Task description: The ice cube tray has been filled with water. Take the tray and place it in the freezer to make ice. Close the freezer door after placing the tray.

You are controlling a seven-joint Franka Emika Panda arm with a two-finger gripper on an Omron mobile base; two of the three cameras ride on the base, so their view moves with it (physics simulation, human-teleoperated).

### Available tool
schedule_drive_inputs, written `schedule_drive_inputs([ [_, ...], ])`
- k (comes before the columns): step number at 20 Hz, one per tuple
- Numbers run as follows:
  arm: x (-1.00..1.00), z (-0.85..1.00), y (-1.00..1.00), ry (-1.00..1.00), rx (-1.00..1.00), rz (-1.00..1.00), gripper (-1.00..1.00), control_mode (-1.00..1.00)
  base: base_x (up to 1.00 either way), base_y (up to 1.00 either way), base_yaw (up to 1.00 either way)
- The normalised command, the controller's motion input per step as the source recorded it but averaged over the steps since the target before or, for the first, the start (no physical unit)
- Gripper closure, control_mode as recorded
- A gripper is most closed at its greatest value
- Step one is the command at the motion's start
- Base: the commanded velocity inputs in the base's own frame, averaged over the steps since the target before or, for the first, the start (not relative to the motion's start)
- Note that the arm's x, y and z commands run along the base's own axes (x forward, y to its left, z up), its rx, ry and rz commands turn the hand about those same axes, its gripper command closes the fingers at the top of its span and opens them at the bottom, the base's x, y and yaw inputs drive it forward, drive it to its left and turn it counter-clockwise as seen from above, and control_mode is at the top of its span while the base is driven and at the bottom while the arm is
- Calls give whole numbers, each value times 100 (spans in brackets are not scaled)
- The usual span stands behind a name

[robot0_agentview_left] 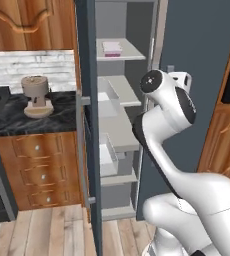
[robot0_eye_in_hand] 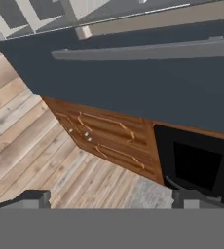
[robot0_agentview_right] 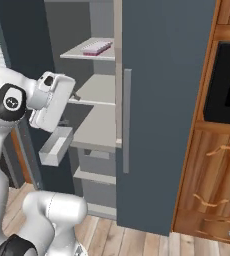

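Tray shelved, door left to shut

The ice cube tray [robot0_agentview_right: 97, 48] lies on an upper freezer [robot0_agentview_right: 94, 125] shelf, well clear of the gripper [robot0_eye_in_hand: 109, 197], whose jaws are spread wide and empty, facing the plain door [robot0_eye_in_hand: 148, 82].

Flat, even rendered light with no clear source and no glare. Shadows are faint, deepest inside the freezer [robot0_agentview_left: 118, 115] between its shelves. Edges look soft and slightly pixelated; nothing distorts.
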Motion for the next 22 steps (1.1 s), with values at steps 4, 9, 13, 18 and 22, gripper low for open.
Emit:
schedule_drive_inputs([
  [4,0,0,0,0,0,0,-100,100,-13,36,-12],
  [9,0,0,0,0,0,0,-100,100,-51,2,-7],
  [13,-39,0,-8,-5,1,-2,-100,-100,0,0,0],
  [18,-3,0,0,0,2,0,-100,-100,0,0,0],
  [22,-6,0,0,0,1,0,-100,-100,0,0,0],
])
